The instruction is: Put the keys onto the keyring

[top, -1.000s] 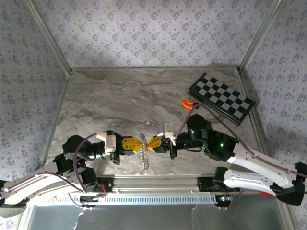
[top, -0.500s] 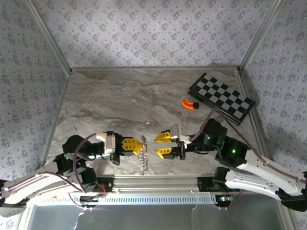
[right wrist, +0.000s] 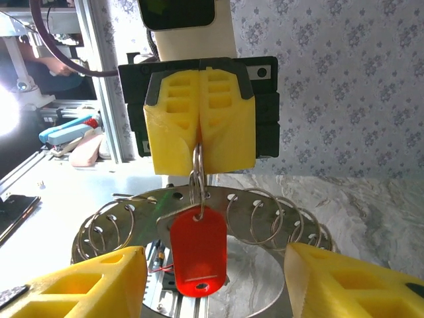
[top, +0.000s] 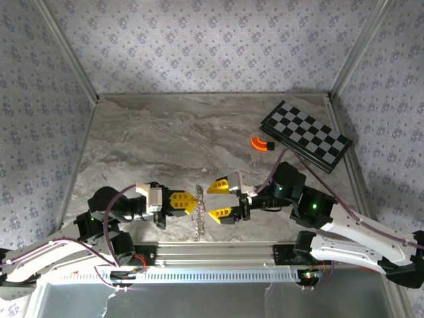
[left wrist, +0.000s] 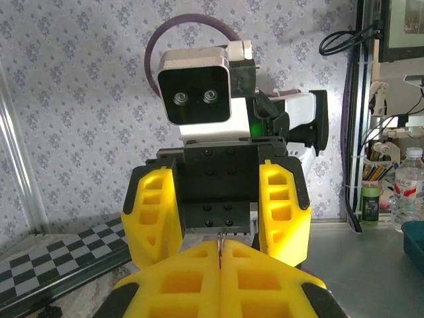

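My left gripper [top: 190,201] is shut on the keyring [top: 199,210], which stands on edge just above the table's near edge. In the right wrist view the keyring [right wrist: 265,202] is a silvery band fringed with small wire loops. The left gripper's yellow fingers [right wrist: 199,122] pinch one loop at its top. From that loop hangs the key [right wrist: 199,255] by its red plastic head. My right gripper [top: 218,200] faces it, open, touching nothing; its fingers [right wrist: 79,285] flank the key. The left wrist view has my shut left gripper [left wrist: 220,260] with a thin metal edge between its tips.
A black-and-white chequered board [top: 305,136] lies at the back right, with an orange curved piece [top: 260,144] beside its left corner. An aluminium rail [top: 212,252] runs along the near edge below the grippers. Patterned walls close the table on three sides.
My right gripper was shut at the ring against the left one; it has opened, let go of the key and drawn slightly right. The left gripper has stayed put.
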Robot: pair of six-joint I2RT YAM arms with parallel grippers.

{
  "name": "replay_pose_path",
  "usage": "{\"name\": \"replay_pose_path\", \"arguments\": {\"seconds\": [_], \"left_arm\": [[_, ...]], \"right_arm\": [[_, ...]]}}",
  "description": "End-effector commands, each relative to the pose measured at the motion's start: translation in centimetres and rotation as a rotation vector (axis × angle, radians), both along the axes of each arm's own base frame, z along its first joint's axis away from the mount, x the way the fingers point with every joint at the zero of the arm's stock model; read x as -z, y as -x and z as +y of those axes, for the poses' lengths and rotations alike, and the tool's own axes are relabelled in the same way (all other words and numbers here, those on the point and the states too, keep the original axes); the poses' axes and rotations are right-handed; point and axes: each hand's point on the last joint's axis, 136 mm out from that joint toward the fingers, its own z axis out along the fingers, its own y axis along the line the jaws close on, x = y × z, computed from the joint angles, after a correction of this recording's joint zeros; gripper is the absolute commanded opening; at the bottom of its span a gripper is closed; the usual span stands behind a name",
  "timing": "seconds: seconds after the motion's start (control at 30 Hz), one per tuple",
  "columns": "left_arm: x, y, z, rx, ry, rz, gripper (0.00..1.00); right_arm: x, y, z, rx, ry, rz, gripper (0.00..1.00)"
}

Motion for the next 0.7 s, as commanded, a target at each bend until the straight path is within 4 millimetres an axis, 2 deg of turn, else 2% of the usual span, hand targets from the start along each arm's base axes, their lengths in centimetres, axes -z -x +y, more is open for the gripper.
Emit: {"name": "replay_pose_path", "arguments": {"seconds": [0.0,0.67], "left_arm": [[-2.5,0.6,1.0,0.002,0.067,-0.045,0.0],[-2.5,0.6,1.1,-0.005,0.077,-0.043,0.0]], "right_arm": [[-1.9,0.3,0.1,-0.014,-0.041,0.002,0.57],[-0.1,-0.1,1.1,-0.019,-0.001,0.036,0.13]]}}
